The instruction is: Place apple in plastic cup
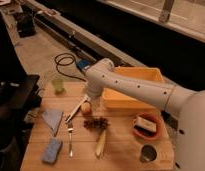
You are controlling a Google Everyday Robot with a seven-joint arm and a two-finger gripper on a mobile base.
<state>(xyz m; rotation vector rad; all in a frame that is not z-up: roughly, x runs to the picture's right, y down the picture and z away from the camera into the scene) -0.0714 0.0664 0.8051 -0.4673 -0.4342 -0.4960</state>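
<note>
Where the apple (86, 109) lies, gripper (88, 101) hangs

Single view, high vantage, looking obliquely down over wooden table (121, 150), mid distance. Arm (136, 90) enters from frame right. Gripper (88, 99) left of centre, just above apple (86, 109).

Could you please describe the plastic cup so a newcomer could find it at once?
Take the wooden table and go to its far left corner in the camera view, left of the yellow bin. The plastic cup stands there alone, apart from the apple, where the end effector hangs. It is translucent light green, unlike the grey metal cup at the near right corner.
</note>
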